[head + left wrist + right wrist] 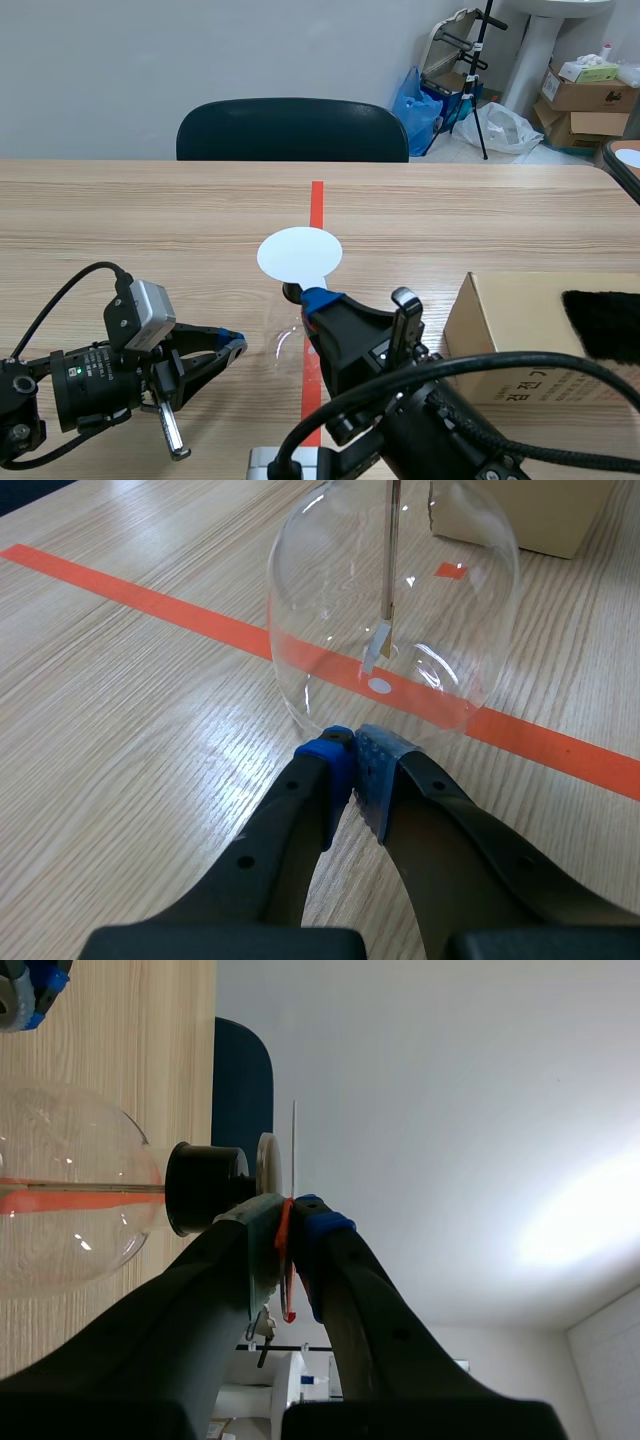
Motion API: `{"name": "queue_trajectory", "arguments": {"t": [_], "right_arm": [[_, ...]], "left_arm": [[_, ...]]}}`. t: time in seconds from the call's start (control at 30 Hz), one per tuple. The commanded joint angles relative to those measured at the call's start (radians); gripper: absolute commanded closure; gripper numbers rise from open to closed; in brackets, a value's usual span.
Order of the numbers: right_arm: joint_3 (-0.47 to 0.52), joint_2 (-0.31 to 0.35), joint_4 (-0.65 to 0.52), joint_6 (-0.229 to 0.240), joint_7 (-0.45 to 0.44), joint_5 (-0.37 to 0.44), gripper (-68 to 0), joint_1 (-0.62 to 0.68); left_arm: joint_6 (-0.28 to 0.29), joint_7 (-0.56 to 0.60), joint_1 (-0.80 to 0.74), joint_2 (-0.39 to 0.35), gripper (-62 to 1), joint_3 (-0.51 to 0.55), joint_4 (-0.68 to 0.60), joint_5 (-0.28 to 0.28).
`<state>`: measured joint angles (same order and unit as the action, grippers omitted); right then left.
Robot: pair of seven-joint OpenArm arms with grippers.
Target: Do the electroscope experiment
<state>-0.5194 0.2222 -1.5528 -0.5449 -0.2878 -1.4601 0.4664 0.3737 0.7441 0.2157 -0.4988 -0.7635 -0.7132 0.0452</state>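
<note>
The electroscope is a clear glass flask (395, 610) with a metal rod (393, 550) and small foil leaves (375, 650) inside. It carries a black stopper (205, 1188) and a round white disc (300, 253) on top. My left gripper (355, 765) is shut on nothing, its blue pads meeting just short of the flask's base on the table. My right gripper (285, 1260) is shut on the handle of a thin, round white paddle, seen edge-on, right beside the disc (268, 1165). In the scene view the right gripper (318, 300) sits just under the paddle's disc, and the left gripper (228, 347) is to the flask's left.
A cardboard box (520, 335) with a black furry cloth (605, 325) on it stands at the right. An orange-red tape line (317, 205) runs down the table's middle, under the flask. A dark chair (292, 130) stands behind the far edge.
</note>
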Motion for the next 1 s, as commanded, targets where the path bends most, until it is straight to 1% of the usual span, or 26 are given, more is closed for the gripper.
{"name": "queue_trajectory", "arguments": {"t": [0.0,0.73,0.97], "right_arm": [[0.002,0.005,-0.004,-0.014,0.0,-0.001,-1.7,-0.002],[0.002,0.005,-0.004,-0.015,0.001,-0.001,-1.7,-0.004],[0.002,0.005,-0.004,-0.015,0.02,-0.001,-1.7,-0.004]], "left_arm": [[0.002,0.014,0.003,0.002,-3.0,0.01,-0.021,0.01],[0.002,0.013,0.003,0.002,-3.0,0.01,-0.021,0.01],[0.002,0.013,0.003,0.002,-3.0,0.01,-0.021,0.01]]}}
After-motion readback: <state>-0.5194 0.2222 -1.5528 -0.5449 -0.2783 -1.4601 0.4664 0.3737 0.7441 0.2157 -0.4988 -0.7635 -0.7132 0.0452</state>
